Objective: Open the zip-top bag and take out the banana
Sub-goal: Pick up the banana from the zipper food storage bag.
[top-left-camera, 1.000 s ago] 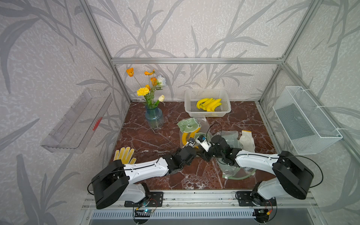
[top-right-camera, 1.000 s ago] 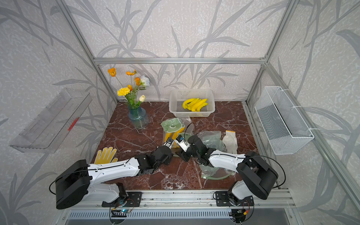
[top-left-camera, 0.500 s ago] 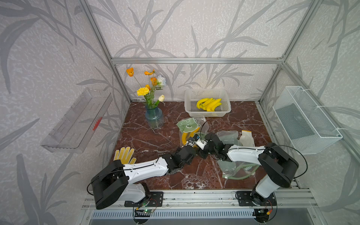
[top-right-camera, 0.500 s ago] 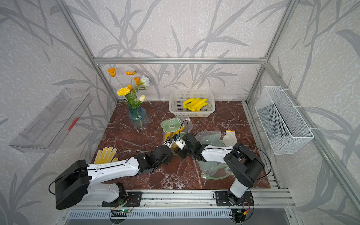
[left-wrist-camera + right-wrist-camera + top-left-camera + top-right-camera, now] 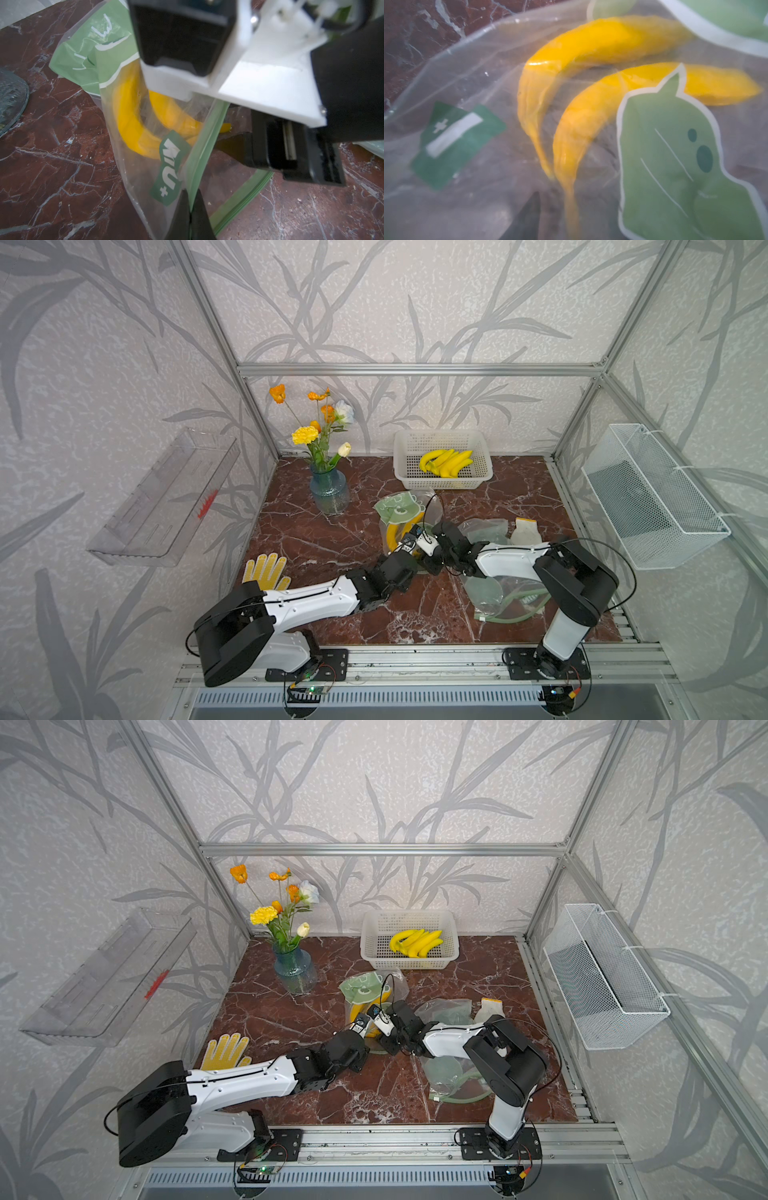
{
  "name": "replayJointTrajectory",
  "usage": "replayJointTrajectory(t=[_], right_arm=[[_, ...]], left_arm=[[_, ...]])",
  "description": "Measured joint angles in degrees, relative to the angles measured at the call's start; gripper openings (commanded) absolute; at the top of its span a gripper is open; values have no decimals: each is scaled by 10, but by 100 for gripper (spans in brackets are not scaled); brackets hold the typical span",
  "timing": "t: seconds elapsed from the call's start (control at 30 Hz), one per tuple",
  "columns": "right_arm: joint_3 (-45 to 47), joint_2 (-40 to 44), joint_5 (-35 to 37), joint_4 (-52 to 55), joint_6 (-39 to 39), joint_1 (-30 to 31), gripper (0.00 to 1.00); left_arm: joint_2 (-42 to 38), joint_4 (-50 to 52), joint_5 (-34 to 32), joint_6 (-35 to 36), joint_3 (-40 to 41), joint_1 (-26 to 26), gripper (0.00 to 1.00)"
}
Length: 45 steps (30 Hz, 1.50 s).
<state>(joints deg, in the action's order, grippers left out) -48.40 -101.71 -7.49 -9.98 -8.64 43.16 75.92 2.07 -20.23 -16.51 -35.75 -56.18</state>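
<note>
Both top views are bright, evenly lit, sharp, with soft shadows. The right wrist view is hazy, blurred through the zip-top bag (image 5: 467,62); the left wrist view's upper right is defocused.

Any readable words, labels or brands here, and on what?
"MIU+", middle letters unsure: dark green label on the zip-top bag, left wrist view.
"+" only, rest blurred: same label, right wrist view.
Red mark on the clear shelf: too small to read.

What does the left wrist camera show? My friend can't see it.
The left gripper pinches the green zip edge of a clear zip-top bag holding two yellow bananas. The right arm looms close, over a red marble table.
</note>
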Motion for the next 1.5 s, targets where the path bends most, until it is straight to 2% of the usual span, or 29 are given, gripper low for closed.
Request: replayJointTrajectory(t=[0.2, 0.4, 0.57, 0.8, 1.27, 1.5], right_arm=[[-4, -6, -15, 20, 0, -10, 24], [-4, -6, -26, 30, 2, -11, 12], [2, 0, -37, 30, 15, -11, 9], [28, 61, -61, 52, 40, -11, 5], [70, 121, -107, 69, 78, -11, 2], [97, 187, -130, 73, 86, -11, 1]], left_arm=[[0, -2, 0, 0, 3, 0, 1], [0, -3, 0, 0, 3, 0, 1], [0, -2, -4, -1, 3, 0, 1], [7, 3, -15, -7, 3, 0, 1], [29, 14, -29, -11, -14, 0, 1], [30, 19, -35, -15, -23, 2, 1]])
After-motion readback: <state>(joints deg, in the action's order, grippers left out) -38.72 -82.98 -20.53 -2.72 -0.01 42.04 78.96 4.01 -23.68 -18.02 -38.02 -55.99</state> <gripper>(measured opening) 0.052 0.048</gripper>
